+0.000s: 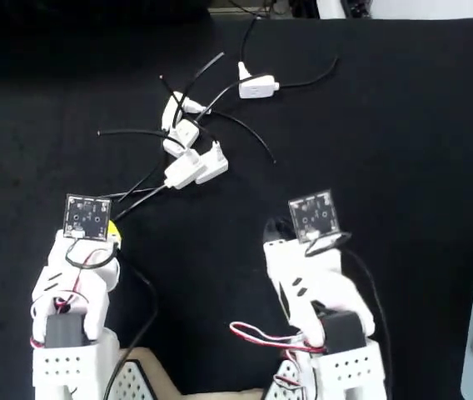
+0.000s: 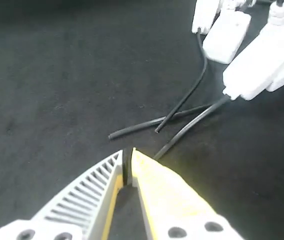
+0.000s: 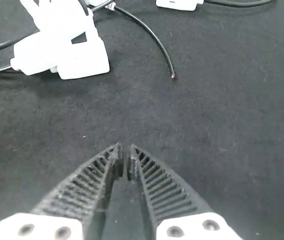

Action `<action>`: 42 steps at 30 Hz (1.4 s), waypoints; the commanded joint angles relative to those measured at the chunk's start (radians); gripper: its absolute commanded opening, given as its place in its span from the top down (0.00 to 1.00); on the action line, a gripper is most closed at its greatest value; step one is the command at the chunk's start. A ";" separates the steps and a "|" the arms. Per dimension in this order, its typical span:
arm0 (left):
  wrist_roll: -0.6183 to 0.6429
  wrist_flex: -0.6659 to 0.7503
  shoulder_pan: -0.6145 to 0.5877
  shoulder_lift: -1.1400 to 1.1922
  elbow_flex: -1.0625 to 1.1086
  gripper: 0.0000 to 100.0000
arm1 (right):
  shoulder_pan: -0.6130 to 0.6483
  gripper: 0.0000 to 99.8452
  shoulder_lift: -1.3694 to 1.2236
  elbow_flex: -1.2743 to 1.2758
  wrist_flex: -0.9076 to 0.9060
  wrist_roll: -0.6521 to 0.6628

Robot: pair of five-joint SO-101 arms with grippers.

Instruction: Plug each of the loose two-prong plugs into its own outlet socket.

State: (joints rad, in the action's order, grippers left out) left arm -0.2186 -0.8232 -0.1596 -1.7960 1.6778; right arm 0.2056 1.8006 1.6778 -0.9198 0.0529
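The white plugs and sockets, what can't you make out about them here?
- High view: the tangled pile is too small and overlapped to tell plugs from sockets.
- Left wrist view: the white pieces are cut off by the edge.
- Right wrist view: the lone connector is cropped at the edge.

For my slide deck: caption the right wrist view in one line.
Right gripper shut and empty over the black mat, white plugs lying ahead.
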 commanded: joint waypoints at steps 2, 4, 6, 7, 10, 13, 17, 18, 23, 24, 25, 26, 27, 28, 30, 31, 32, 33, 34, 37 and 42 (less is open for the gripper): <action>0.005 -0.003 0.024 -0.005 -0.010 0.95 | -0.011 0.99 0.087 -0.001 -0.034 -0.006; 0.005 -0.003 0.024 -0.005 -0.005 0.95 | -0.011 0.99 0.076 0.007 -0.035 -0.006; 0.002 0.003 0.027 -0.005 0.008 0.95 | -0.011 0.99 0.073 0.007 -0.038 -0.006; 0.002 0.003 0.039 -0.005 0.012 0.95 | -0.011 0.99 0.073 0.007 -0.038 -0.006; 0.000 -0.003 0.087 -0.005 0.021 0.95 | -0.008 0.99 0.071 0.007 -0.081 -0.006; 0.000 -0.005 0.107 0.003 0.022 0.95 | -0.008 0.98 0.071 0.007 -0.155 -0.006; 0.006 -0.006 0.108 0.006 0.022 0.95 | -0.011 0.98 0.071 0.007 -0.273 -0.008; 0.006 -0.011 0.107 0.006 0.022 0.96 | -0.011 0.98 0.073 0.007 -0.310 -0.008; 0.000 -0.229 0.107 0.000 0.022 0.95 | -0.086 0.99 0.074 0.007 -0.364 -0.008; 0.000 -0.264 0.107 -0.003 0.022 0.95 | -0.100 0.99 0.073 0.007 -0.364 -0.008; 0.000 -0.293 0.107 -0.003 0.022 0.95 | -0.109 0.99 0.073 0.007 -0.364 -0.006; 0.000 -0.319 0.107 -0.003 0.022 0.95 | -0.120 0.99 0.073 0.007 -0.365 -0.006; 0.000 -0.341 0.107 -0.003 0.022 0.96 | -0.124 0.99 0.073 0.007 -0.365 -0.006; 0.000 -0.361 0.107 -0.003 0.022 0.96 | -0.124 0.99 0.073 0.007 -0.365 -0.006; 0.000 -0.391 0.107 -0.003 0.022 0.96 | -0.124 0.99 0.073 0.007 -0.365 -0.003; 0.000 -0.396 0.107 -0.003 0.022 0.96 | -0.124 0.99 0.073 0.007 -0.365 -0.003; 0.000 -0.394 0.107 -0.003 0.022 0.95 | -0.124 0.99 0.073 0.007 -0.365 -0.002; 0.000 -0.394 0.108 -0.005 0.022 0.95 | -0.124 0.99 0.073 0.007 -0.365 -0.002; -0.002 -0.391 0.105 -0.005 0.022 0.95 | -0.124 0.99 0.073 0.007 -0.365 -0.002; 0.005 -0.333 0.077 -0.005 0.022 0.95 | -0.123 0.99 0.073 0.007 -0.365 -0.002; 0.006 -0.348 0.050 -0.003 0.022 0.95 | -0.123 0.99 0.073 0.007 -0.365 -0.002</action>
State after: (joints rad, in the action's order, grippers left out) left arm -0.2171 -1.1684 -0.0905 -1.7960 1.6809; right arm 0.0921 1.8021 1.6886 -1.2820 0.0545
